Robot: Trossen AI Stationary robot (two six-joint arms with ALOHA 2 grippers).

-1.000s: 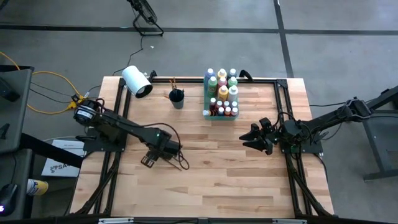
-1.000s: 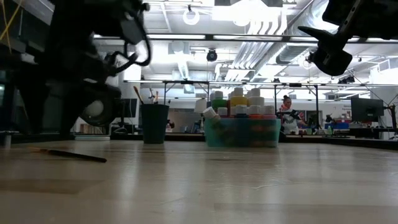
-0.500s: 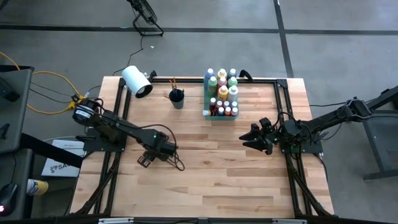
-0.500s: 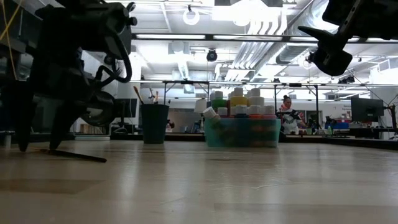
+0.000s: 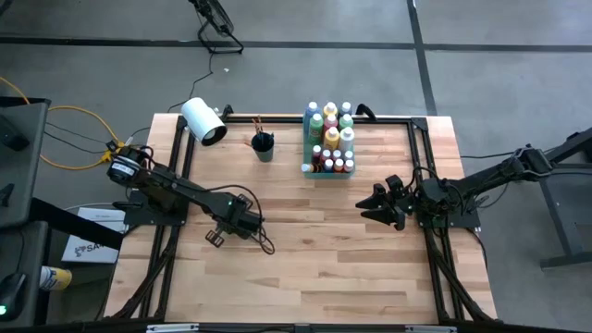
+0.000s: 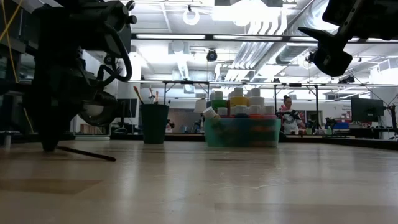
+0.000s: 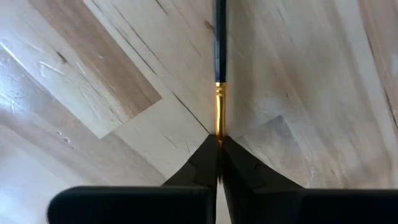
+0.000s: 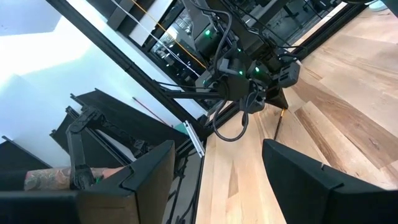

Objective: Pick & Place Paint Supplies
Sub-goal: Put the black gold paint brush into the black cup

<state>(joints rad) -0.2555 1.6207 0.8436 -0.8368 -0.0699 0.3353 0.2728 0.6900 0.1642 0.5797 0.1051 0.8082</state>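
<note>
A thin dark-handled paintbrush (image 6: 87, 154) with a gold ferrule lies flat on the wooden table at the left. My left gripper (image 7: 218, 144) points straight down, its tips at the tabletop (image 6: 48, 147), and is shut on one end of the brush. In the high view my left gripper (image 5: 215, 238) sits left of centre. Several paint bottles (image 5: 330, 129) with white caps stand in the green tray (image 5: 306, 168) at the far middle. My right gripper (image 5: 377, 205) hovers open and level at the right, holding nothing; its fingers show wide apart in its wrist view (image 8: 217, 180). My left gripper pinches the brush between its two fingertips at the gold ferrule's end (image 7: 219, 124). The fingers come from above, pointing down, one on each side of the brush. The dark handle (image 7: 219, 31) runs away from the fingers, and the brush lies on the table.
A dark cup (image 5: 264, 143) holding more brushes stands left of the tray, and a large white roll (image 5: 203, 120) lies at the far left corner. Black frame rails (image 5: 421, 157) run along the table's sides. Bare wood (image 5: 324, 259) spreads over the middle and near side.
My left gripper has sunk to the tabletop, drifting a little toward the table's left edge, and has shut its fingers on the brush's end. The brush still lies on the table.
</note>
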